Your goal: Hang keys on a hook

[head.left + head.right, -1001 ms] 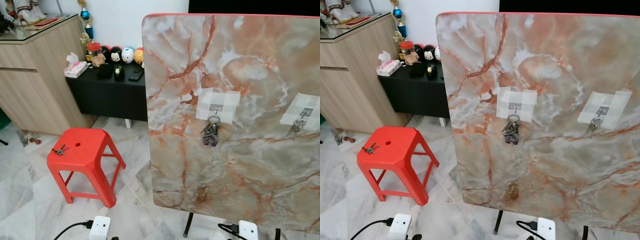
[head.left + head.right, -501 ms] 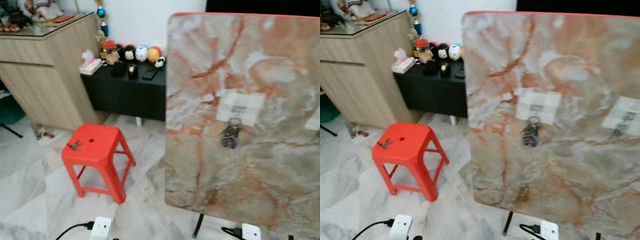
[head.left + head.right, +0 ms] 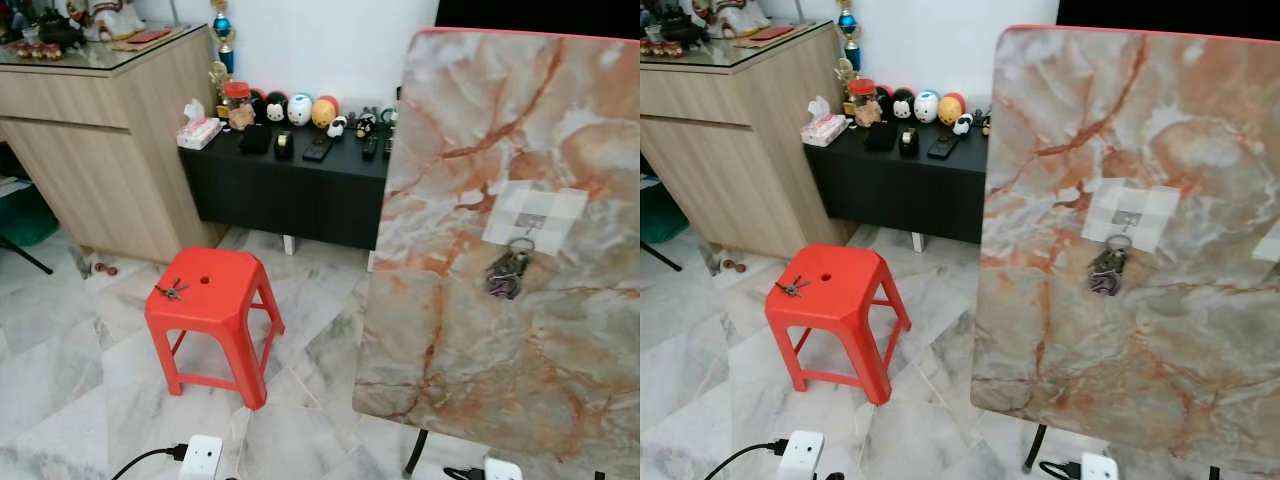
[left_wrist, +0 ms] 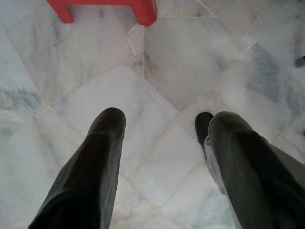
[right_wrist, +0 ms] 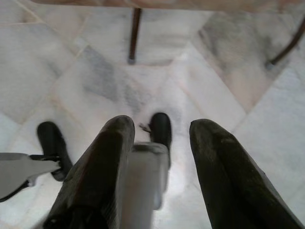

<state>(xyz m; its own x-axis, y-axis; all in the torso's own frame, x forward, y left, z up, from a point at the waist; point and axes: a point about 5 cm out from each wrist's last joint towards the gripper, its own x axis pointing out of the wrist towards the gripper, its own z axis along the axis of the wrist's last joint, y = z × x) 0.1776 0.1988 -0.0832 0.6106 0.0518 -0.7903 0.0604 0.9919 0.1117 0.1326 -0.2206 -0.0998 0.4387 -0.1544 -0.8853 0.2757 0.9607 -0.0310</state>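
1. A small bunch of metal keys (image 3: 172, 291) lies on the red plastic stool (image 3: 215, 312), left, on pale marble floor tiles (image 3: 60, 380).
2. Right, an upright marble-patterned board (image 3: 520, 330) carries a taped hook (image 3: 530, 220) already holding dark keys (image 3: 508, 273).
3. My left gripper (image 4: 164, 119) and right gripper (image 5: 159, 126) hang spread over the floor.
4. Far: a wooden cabinet (image 3: 100, 170) and a black low table (image 3: 290, 190).

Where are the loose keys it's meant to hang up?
In the left eye view, the loose keys lie on the red stool at lower left, near its back-left edge, in front of the wooden cabinet.
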